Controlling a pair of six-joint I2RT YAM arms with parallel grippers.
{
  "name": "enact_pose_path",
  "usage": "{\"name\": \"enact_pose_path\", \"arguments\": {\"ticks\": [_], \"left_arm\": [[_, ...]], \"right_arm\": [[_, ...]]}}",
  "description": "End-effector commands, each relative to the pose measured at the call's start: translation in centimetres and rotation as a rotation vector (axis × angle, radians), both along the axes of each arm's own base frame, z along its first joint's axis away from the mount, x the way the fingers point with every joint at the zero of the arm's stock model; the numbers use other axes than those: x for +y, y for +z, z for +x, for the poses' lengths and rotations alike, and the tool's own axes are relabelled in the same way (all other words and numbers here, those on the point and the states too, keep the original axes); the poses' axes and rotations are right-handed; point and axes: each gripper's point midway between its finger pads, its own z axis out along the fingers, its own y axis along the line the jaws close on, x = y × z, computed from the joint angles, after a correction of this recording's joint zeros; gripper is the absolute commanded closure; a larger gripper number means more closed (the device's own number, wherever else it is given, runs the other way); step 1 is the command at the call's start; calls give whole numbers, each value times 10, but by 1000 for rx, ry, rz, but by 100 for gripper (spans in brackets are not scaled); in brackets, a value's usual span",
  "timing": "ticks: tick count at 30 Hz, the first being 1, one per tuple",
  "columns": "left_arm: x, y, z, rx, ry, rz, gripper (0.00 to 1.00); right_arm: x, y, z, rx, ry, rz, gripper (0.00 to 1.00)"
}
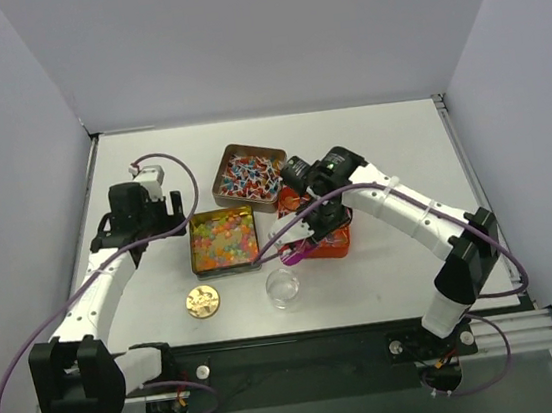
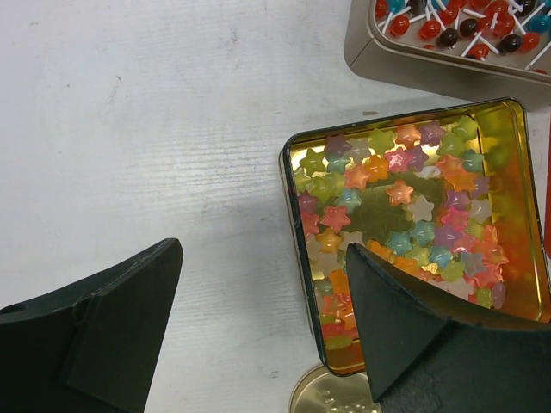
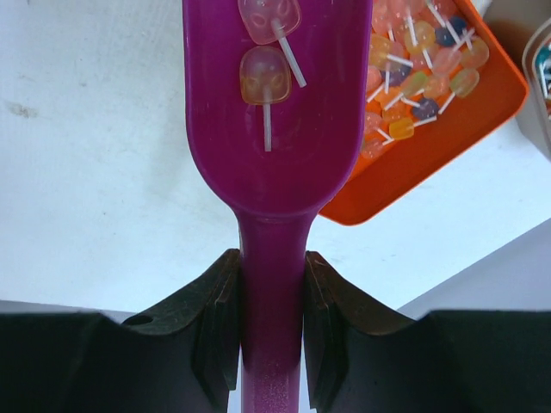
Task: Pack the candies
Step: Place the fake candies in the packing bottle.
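The right gripper [image 3: 271, 318] clamps the purple scoop [image 3: 293, 172] by its handle. Two lollipop candies [image 3: 265, 76] lie in its bowl, beside the orange tray [image 3: 430, 155]. The left gripper [image 2: 265, 249] hangs spread wide by the gold tin [image 2: 516, 172] of star candies [image 2: 400, 191].

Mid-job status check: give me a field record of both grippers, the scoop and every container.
left gripper: open, empty, over the table left of the gold tin
right gripper: fingers shut on the purple scoop handle
scoop load: two pale stick candies
scoop position: just off the orange tray, over table
gold tin contents: star candies, floor partly bare
grey tin contents: red, dark, teal lollipops
clear jar: upright, no candies visible inside
gold lid: flat, left of jar
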Motion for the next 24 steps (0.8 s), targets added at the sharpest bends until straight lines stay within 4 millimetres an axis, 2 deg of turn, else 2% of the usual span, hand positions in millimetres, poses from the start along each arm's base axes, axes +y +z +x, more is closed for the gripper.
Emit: {"name": "enact_pose_path", "arguments": {"ticks": [1,6,17,21,24], "left_arm": [[2,22,12,-119,6,-40,12],[6,21,14,-140,11,-48,12],[2,6,9,-107,35,-95,12],[6,-6,0,-49,106,-127,13],[10,-25,-10,20,167,-144,16]], "right_arm": [[-10,2,-15,-31,32,-161,100],[1,1,-25,-60,76,-216,100],[6,9,-26,-120,116,-298,100],[7,19,-21,-149,99,-279,100],[4,32,-14,-169,35,-227,100]]}}
